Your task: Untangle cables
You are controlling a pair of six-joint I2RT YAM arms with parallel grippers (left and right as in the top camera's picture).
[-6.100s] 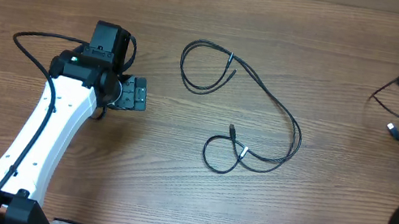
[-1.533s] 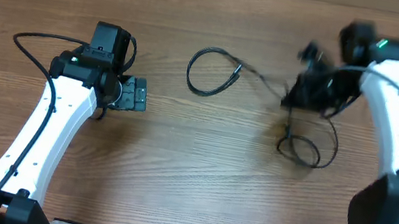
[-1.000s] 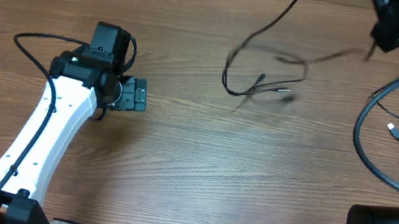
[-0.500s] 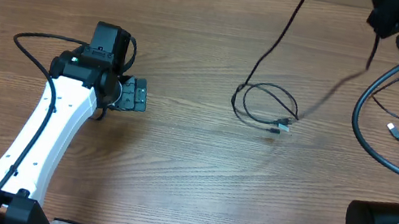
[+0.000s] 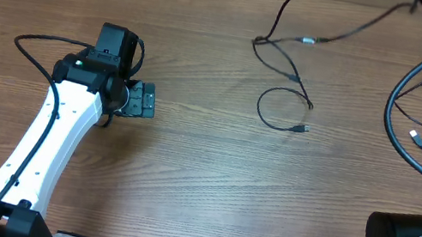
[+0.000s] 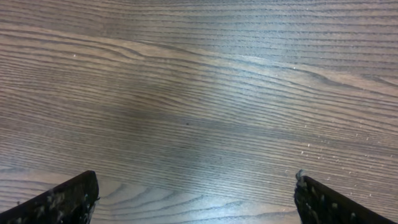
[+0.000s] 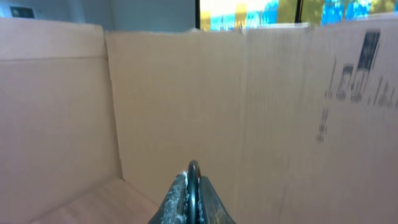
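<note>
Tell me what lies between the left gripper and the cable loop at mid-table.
Nothing: in the overhead view, only bare wooden table separates the open left gripper from the cable loop.

A brown wood-grain table [image 5: 197, 195] lies under even light, bordered by plain tan cardboard panels [image 7: 280, 118], above which a narrow strip of window [image 7: 249, 14] glows bright blue and yellow.

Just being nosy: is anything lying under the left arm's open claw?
Only bare wooden table shows beneath the open left gripper; nothing lies there. What its fingertips cover is hidden.
</note>
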